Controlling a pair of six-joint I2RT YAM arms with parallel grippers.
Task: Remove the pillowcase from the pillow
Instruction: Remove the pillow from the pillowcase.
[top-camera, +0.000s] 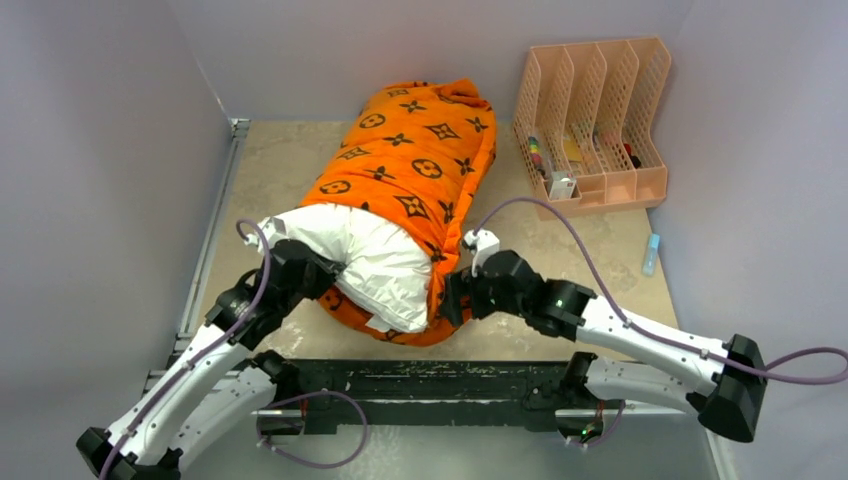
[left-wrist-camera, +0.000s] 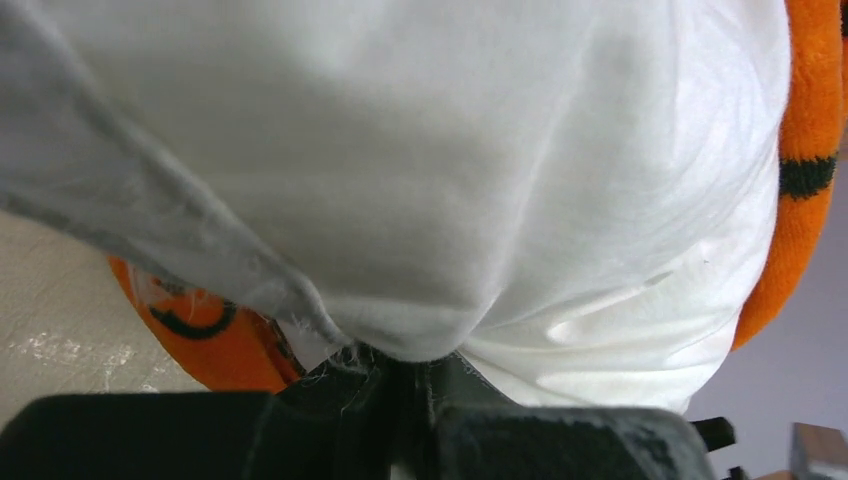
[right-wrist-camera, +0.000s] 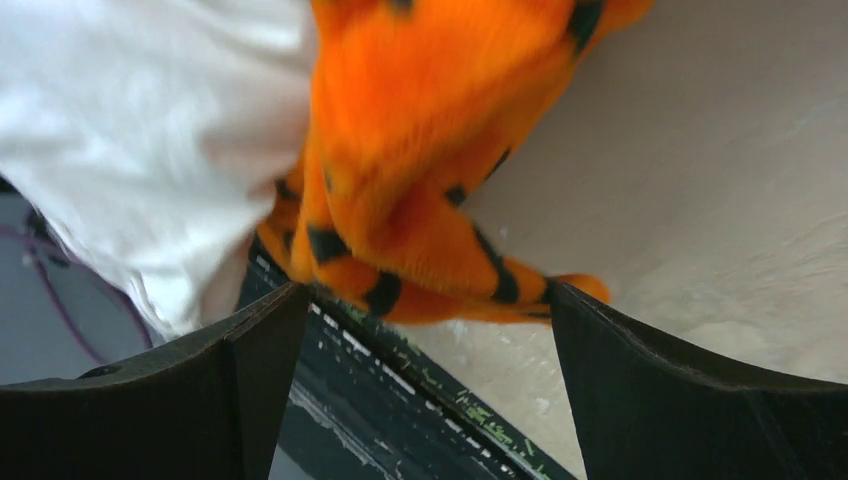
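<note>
Most of pillow inside pillowcase

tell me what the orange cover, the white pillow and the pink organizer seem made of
Pillowcase: plush, fuzzy fabric, likely fleece; its edge looks napped in the wrist views. Pillow: smooth woven cloth, fine creases; probably cotton or polyester. Organizer: rigid matte plastic, judging by its moulded lattice walls.

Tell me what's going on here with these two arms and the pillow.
The left gripper is shut on the exposed near end of the white pillow. The right gripper is open, jaws either side of the near edge of the orange pillowcase, not gripping it. The cover wraps the pillow's far part; removal is partway.
</note>
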